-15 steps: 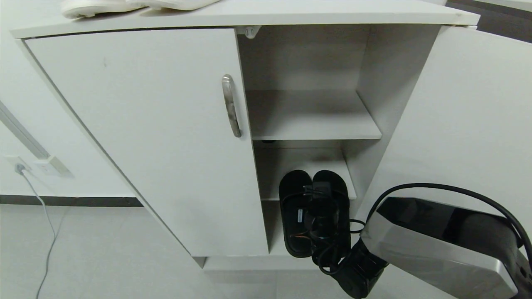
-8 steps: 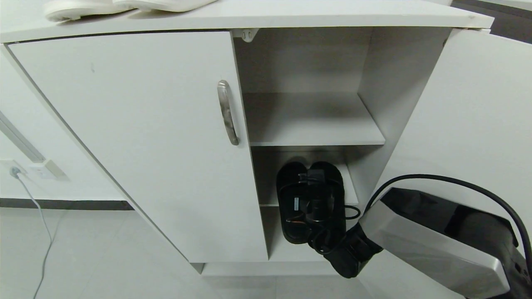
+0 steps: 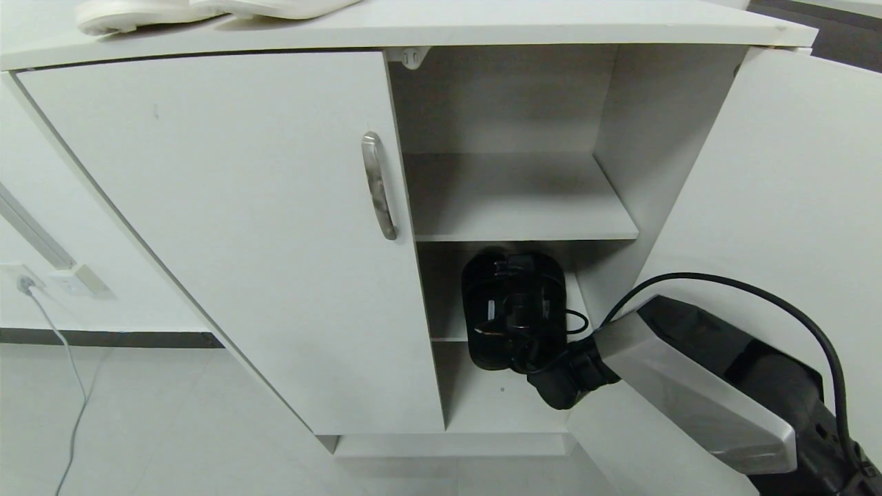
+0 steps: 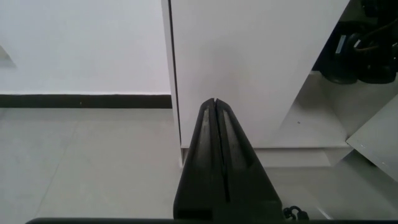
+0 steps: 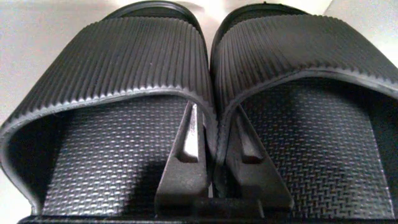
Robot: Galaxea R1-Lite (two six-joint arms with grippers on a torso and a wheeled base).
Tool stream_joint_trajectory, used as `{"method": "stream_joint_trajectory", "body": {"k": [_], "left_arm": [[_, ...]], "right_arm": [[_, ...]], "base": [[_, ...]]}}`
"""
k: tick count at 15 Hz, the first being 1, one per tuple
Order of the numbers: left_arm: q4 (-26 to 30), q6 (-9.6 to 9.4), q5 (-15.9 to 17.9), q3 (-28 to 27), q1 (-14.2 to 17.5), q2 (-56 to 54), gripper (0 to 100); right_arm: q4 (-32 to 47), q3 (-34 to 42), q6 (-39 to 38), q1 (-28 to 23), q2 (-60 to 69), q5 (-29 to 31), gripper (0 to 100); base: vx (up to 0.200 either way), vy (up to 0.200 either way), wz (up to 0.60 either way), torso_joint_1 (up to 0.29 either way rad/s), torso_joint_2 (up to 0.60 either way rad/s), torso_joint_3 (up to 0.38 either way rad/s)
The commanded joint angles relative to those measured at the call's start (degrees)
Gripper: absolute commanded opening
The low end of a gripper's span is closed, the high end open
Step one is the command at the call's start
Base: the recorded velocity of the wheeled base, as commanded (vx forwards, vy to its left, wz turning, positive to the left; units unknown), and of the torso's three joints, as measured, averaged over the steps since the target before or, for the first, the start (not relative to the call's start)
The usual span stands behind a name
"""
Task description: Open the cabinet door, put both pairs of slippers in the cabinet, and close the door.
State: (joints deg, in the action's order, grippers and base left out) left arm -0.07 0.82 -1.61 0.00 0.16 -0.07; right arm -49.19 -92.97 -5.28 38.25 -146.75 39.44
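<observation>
1. The right gripper (image 5: 217, 137) is clenched on the black slippers (image 3: 513, 310). One finger (image 5: 189, 143) lies inside each shoe, and the two neighbouring strap edges are squeezed between them. I judge this grip is chosen so that one pinch carries the pair as a unit.
2. Ahead of those fingertips, the toes point into the cabinet (image 3: 482, 31) and lie over the lower shelf (image 3: 442, 338). Behind the fingers, the heels jut out past the shelf's front edge. Whether the soles touch the shelf I cannot tell, but I judge the pair about deep enough and nearly ready to be let go.
3. The upper shelf (image 3: 517, 200) lies above the fingers, which sets the low, flat approach.
4. The open door (image 3: 778, 172) stands on the outer side of the right arm, swung wide enough to leave the entry free.
5. The left gripper (image 4: 214, 106) has its fingers pressed together on nothing. It hangs low before the shut door (image 3: 227, 207), well apart from the black pair and, as I judge it, parked out of the way.
6. The white slippers (image 3: 207, 8) lie on the cabinet top, far above both sets of fingers. They have yet to go in, and the door has yet to be closed.
</observation>
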Motion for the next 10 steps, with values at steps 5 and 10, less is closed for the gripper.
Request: {"method": "stream_joint_trajectory", "body": {"k": [5,10], "left_arm": [[0.0,0.06,-0.1,0.0,0.0,0.1,0],[0.0,0.06,-0.1,0.0,0.0,0.1,0]], "right_arm": [[4.9,-8.7,-1.0,-1.9,-2.6,-0.2,0],[7.0,-12.1,-1.2,-2.2,-4.8,-0.4,0]], "base": [[0.0,0.0,0.0,0.0,0.0,0.0],[0.0,0.0,0.0,0.0,0.0,0.0]]}}
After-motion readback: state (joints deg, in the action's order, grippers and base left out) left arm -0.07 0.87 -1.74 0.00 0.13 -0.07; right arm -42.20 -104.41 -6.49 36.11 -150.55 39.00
